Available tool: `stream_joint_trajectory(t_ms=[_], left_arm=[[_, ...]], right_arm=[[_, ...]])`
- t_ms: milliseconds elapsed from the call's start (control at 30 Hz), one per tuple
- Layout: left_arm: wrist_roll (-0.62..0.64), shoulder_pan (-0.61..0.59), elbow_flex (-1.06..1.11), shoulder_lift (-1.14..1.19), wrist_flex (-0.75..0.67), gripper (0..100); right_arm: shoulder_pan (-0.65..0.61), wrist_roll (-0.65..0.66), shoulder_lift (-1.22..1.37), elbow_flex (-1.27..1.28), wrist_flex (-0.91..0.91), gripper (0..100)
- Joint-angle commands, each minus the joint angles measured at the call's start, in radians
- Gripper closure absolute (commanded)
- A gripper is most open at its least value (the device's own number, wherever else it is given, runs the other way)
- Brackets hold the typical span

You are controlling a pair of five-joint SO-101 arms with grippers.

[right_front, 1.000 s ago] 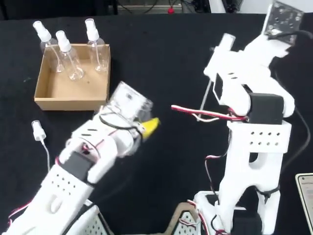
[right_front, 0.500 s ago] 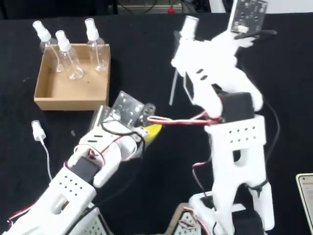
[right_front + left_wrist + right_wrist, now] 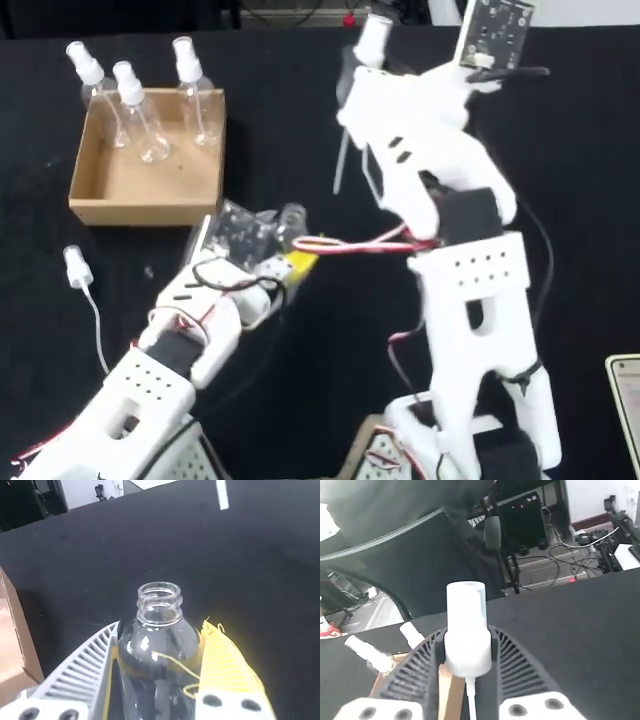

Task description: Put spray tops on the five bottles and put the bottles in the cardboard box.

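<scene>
Left gripper [image 3: 161,626]: jaws clamp the uncapped bottle [image 3: 159,650] upright, neck free.
Right gripper [image 3: 467,637]: jaws pinch the spray top [image 3: 465,605], tube down for insertion.

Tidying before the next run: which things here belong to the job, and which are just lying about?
Job: box, three capped bottles, open bottle, held spray top, loose spray top.
Lying about: device at table edge, cables behind.

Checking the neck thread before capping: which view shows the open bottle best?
The left wrist view: the bottle sits centred in the left gripper, its open neck plain. In the high view it is small, partly behind the arm.
</scene>
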Motion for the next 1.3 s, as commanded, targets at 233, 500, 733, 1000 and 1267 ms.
stream_joint_trajectory(t_ms=[233,500,733,1000,1267], left_arm=[[0.18,-0.076,-0.01,-0.031,-0.028,95],[0.175,-0.071,0.093,-0.249,-0.026,95],[0.175,-0.068,0.186,-0.413,-0.026,95],[0.175,-0.068,0.213,-0.445,-0.026,95],[0.175,-0.068,0.22,-0.453,-0.026,95]], right_arm=[[-0.057,-0.002,-0.031,0.077,-0.1,98.7],[-0.115,-0.003,-0.031,0.185,-0.308,98.7],[-0.12,-0.015,-0.041,0.182,-0.339,98.7],[-0.206,-0.063,-0.041,0.074,-0.25,98.7],[-0.244,-0.061,-0.041,0.05,-0.196,98.7]])
